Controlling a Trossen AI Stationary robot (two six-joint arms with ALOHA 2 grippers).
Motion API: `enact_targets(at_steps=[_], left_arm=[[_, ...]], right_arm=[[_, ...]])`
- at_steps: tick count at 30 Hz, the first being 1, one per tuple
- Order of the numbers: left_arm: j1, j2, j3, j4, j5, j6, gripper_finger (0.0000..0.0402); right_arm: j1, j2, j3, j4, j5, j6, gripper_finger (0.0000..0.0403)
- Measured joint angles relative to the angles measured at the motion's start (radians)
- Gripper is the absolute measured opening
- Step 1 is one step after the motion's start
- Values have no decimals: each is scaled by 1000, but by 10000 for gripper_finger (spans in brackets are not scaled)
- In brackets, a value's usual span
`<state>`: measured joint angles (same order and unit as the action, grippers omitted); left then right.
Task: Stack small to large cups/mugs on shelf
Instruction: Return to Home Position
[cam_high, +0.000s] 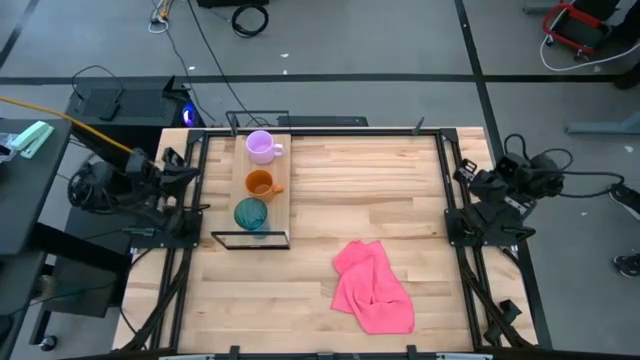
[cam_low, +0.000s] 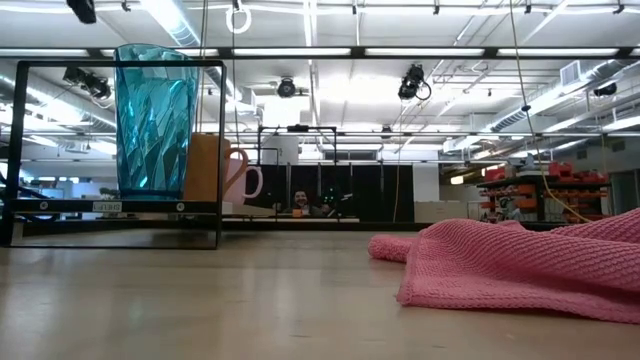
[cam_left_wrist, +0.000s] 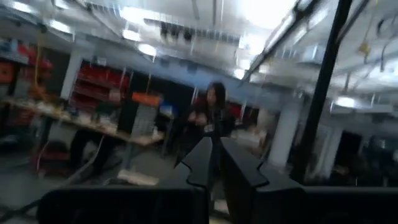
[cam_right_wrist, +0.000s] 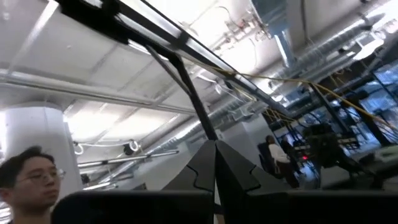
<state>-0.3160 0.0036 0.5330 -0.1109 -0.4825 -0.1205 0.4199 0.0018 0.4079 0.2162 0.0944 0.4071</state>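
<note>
Three cups stand in a row on the light-wood shelf (cam_high: 278, 200) at the table's far left. The pale purple mug (cam_high: 262, 147) is farthest, the orange mug (cam_high: 260, 184) is in the middle, and the teal patterned cup (cam_high: 250, 213) is nearest. The low view shows the teal cup (cam_low: 152, 120) in front, with the orange mug (cam_low: 208, 168) and purple mug (cam_low: 240, 178) behind it. My left gripper (cam_left_wrist: 216, 163) is shut and empty, its arm folded at the table's left edge (cam_high: 150, 190). My right gripper (cam_right_wrist: 215, 171) is shut and empty, its arm folded at the right edge (cam_high: 495, 200). Both point out into the room.
A crumpled pink cloth (cam_high: 372, 288) lies on the tabletop right of centre, toward the near edge; it also shows in the low view (cam_low: 520, 262). Black frame rails run along the table's left and right sides. People show in the room beyond, one in the left wrist view (cam_left_wrist: 211, 118) and more than one in the right wrist view (cam_right_wrist: 28, 174).
</note>
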Motion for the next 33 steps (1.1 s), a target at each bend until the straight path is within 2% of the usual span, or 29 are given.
enact_targets(at_steps=[3,8,15,21,23,29,33], left_arm=[[0,3,-2,-46,-14,-14,31],[0,1,-3,-129,-113,-49,28],[0,1,-1,-142,-230,60,38],[0,1,-1,-103,-313,186,39],[0,1,-1,-69,-276,214,36],[0,1,-1,-36,-21,188,30],[0,3,-1,117,55,258,35]], right_arm=[[0,0,-31,34,8,9,16],[0,1,-131,153,3,10,16],[-13,1,-286,342,2,-50,16],[-114,1,-371,428,-2,-59,16],[-159,2,-371,433,-31,-42,16],[-277,10,-338,450,-163,12,16],[-341,12,-313,447,-215,20,16]])
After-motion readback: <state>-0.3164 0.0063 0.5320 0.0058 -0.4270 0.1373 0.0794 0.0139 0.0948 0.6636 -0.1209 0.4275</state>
